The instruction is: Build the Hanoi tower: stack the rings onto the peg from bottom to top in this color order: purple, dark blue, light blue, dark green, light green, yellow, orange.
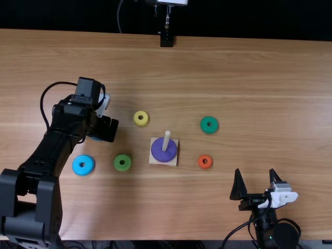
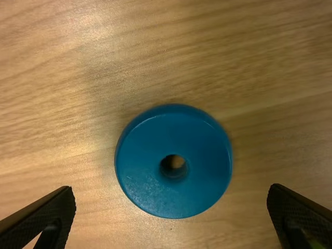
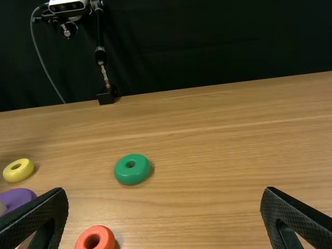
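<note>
Your left gripper has its fingers spread wide, with the dark blue ring lying flat on the table, apart from both of them. The purple ring sits around the upright peg, and your right gripper is spread too, near the orange ring, with nothing between its fingers.

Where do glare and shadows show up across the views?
Left wrist view: pale glare on the light brown wooden table, thin highlights along the glossy round dark blue ring's rim; right wrist view: small soft shadows beside the round dark green ring and round orange ring; top view: black backdrop, deeply dark.
</note>
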